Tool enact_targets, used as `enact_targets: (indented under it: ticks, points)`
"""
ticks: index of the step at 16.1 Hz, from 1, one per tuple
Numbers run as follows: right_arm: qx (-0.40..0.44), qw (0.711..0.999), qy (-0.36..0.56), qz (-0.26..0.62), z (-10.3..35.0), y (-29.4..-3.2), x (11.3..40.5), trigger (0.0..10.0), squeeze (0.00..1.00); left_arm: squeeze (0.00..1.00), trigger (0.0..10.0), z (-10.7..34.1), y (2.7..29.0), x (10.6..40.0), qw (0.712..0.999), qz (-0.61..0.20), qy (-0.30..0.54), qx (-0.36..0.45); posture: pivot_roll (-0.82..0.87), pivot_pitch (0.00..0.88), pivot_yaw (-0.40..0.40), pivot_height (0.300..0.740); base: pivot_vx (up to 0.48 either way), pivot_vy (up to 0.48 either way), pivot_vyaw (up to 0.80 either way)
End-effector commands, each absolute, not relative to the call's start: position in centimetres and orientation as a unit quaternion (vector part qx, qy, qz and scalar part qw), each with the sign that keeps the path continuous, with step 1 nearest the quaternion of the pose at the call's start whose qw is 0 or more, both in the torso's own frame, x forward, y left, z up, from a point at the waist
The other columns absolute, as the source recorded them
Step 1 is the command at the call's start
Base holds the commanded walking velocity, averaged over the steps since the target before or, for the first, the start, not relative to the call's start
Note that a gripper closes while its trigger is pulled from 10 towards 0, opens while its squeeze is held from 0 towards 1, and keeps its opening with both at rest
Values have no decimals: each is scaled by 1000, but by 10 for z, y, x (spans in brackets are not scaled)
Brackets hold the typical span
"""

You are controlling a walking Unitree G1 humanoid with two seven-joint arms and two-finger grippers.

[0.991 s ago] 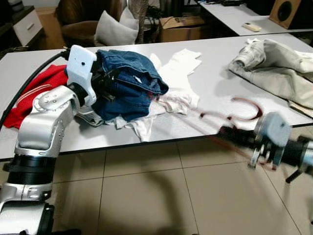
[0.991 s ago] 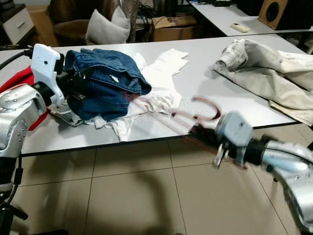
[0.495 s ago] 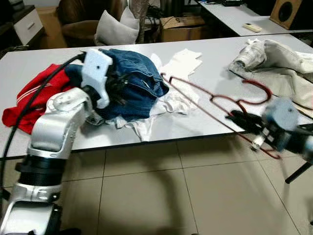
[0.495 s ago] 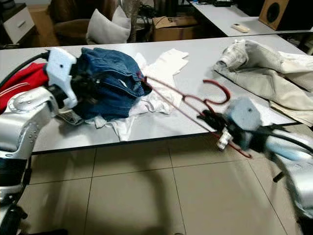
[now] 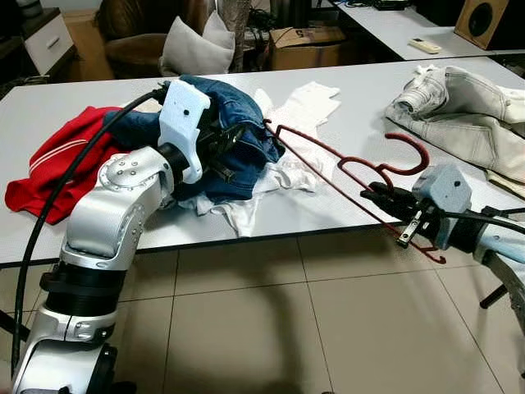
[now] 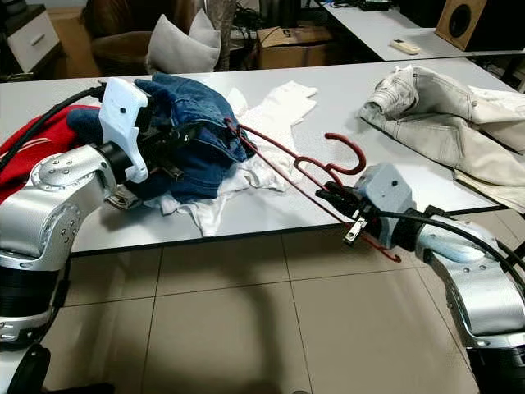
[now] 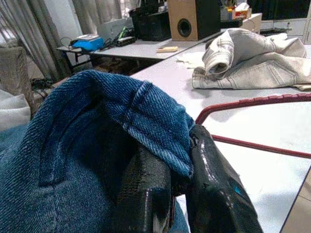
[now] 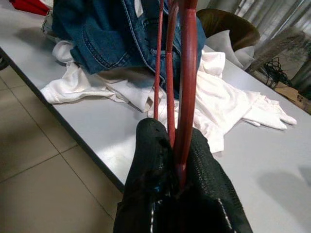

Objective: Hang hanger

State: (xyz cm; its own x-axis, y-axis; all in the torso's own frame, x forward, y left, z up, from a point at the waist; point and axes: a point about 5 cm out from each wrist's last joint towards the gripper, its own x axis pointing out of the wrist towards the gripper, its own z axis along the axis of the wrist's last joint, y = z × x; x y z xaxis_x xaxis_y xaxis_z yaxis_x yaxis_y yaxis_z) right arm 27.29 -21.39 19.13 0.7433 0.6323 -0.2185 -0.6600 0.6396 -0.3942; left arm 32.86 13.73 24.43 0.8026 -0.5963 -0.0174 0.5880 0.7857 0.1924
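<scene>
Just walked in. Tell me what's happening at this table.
The robot's left hand is shut on the waistband of the blue jeans, lifted off the table. Its right hand grips the red hanger by its neck, one end reaching the jeans. The jeans are not yet on the hanger.

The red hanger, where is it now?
In the left eye view, the red hanger is right of centre above the table's front edge, clamped in the right gripper, its tip reaching the jeans.

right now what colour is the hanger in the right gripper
Dark red hanger, pinched in the right gripper; clearest in the right eye view.
</scene>
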Motion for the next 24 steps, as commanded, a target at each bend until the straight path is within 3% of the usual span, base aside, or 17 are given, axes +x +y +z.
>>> enact_targets:
  ticks: [1,12,15,19,24]
  points:
    - [-235,901,31,363,190,-214,272,10000,0,0,0,253,133,327,943,-315,-37,103,-175,0,43,740,0,0,0]
    - [-228,908,29,350,190,-218,257,10000,0,0,0,268,143,329,953,-278,-66,95,-179,0,37,740,0,0,0]
    - [-225,915,25,333,189,-219,270,10000,0,0,0,262,123,317,928,-357,-45,97,-185,0,44,740,0,0,0]
    - [-202,909,31,364,179,-208,288,10000,0,0,0,255,113,319,925,-369,-34,87,-197,0,65,740,0,0,0]
    - [-213,892,23,397,180,-194,288,10000,0,0,0,255,126,329,947,-303,-35,98,-182,0,52,740,0,0,0]
